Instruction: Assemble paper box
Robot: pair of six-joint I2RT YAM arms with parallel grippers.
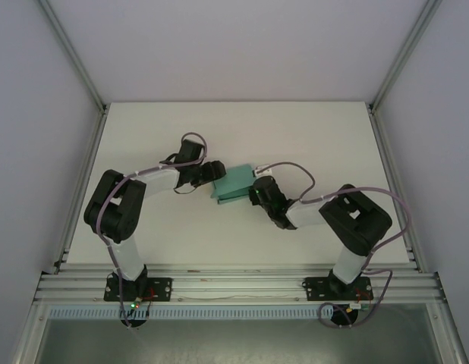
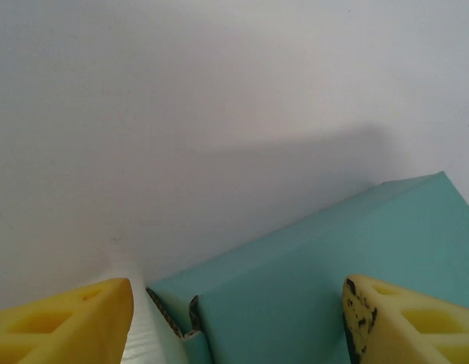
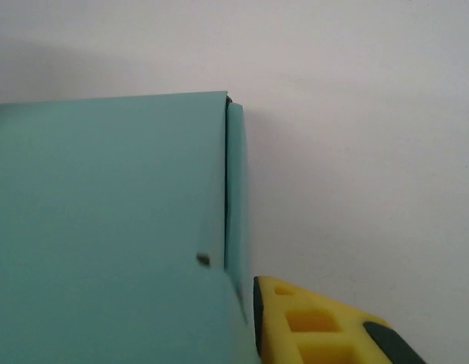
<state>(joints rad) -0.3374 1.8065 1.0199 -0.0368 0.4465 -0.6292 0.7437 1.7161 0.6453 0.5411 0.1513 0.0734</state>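
1. From overhead, the paper box [image 1: 236,184] lies on the table [image 1: 219,136] between the left tool [image 1: 218,173] and the right tool [image 1: 256,189].
2. Left wrist: fingers [image 2: 83,318] wide, box corner between them.
3. Right wrist: one finger [image 3: 303,318] beside the box edge; spread unclear.

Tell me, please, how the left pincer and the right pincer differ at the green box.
The left pincer meets the box from its left side; the right pincer from its right side. The left pincer's fingers stand wide apart with a box corner between them; the right pincer's finger sits just beside a box edge. Both have yellow fingers.
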